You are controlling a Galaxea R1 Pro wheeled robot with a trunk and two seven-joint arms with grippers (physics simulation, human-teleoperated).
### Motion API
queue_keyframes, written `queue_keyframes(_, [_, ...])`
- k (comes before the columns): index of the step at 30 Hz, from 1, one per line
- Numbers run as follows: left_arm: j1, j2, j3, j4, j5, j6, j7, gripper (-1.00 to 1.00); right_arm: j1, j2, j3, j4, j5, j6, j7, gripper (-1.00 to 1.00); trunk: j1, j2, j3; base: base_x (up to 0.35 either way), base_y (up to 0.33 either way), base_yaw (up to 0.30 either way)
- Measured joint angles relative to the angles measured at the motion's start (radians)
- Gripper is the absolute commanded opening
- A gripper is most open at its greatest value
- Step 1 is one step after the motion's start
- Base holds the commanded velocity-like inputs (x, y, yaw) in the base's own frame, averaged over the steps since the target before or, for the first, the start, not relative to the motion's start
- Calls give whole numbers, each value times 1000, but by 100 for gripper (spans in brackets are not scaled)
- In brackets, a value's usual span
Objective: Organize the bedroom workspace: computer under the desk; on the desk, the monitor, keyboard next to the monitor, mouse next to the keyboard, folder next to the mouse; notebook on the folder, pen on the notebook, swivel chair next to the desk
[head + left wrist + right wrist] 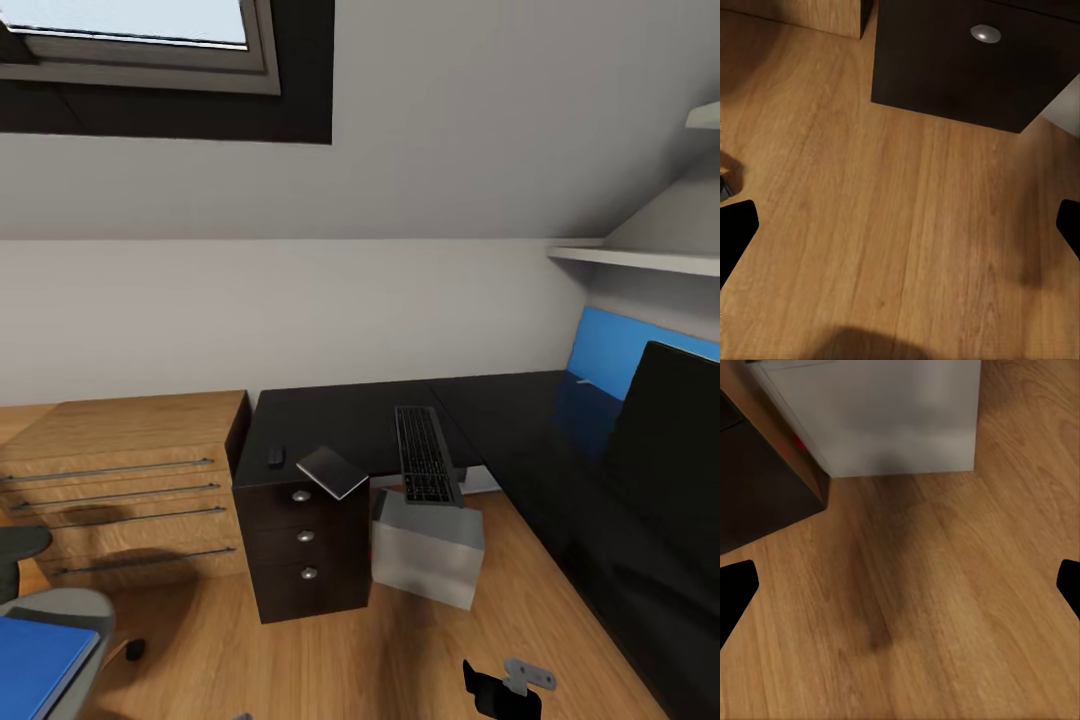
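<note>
A wheeled robot faces a bedroom workspace, both arms low over the wooden floor (pixel 300 660). Nearest, the right gripper (pixel 900 585) hangs with its fingers spread wide and nothing between them, above bare boards just short of the computer (pixel 881 412); the left gripper (pixel 900 225) is likewise spread and empty, before the foot of the black drawer unit (pixel 967 67).

At the near left edge of the head view, the blue folder (pixel 35 665) lies on the seat of the swivel chair (pixel 70 610), both cut off by the frame. Beyond, the computer stands on the floor beside the drawer unit, partly under the table (pixel 340 420). On the table's top rest the mouse (pixel 276 456), the notebook (pixel 333 472), overhanging the front edge, and the keyboard (pixel 425 453), its near end jutting over the computer. Farthest right, the monitor (pixel 670 450) stands on the table's long wing before a blue upright panel (pixel 610 350).

The likely step is fetching the folder: the robot should turn left, bring the whole chair into view, and approach the folder flat from above its free edge.

The pen cannot be made out. The chair's base and the monitor's stand are out of sight, and a small dark object on the floor near the chair is too small to identify.
</note>
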Motion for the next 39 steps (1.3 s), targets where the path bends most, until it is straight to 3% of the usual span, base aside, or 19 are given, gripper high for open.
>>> queue_keyframes(15, [0, 0, 0, 0, 0, 3, 0, 100, 3, -4, 0, 0, 0, -2, -1, 100, -58, 105, 47, 0, 0, 0])
queue_keyframes(25, [0, 0, 0, 0, 0, 1, 0, 100, 10, -4, 0, 0, 1, -9, -1, 100, -58, 105, 47, -13, 0, 0])
queue_keyframes(39, [0, 0, 0, 0, 0, 1, 0, 100, 12, 0, 0, 0, 0, -9, -1, 100, -57, 105, 47, -278, -2, 0])
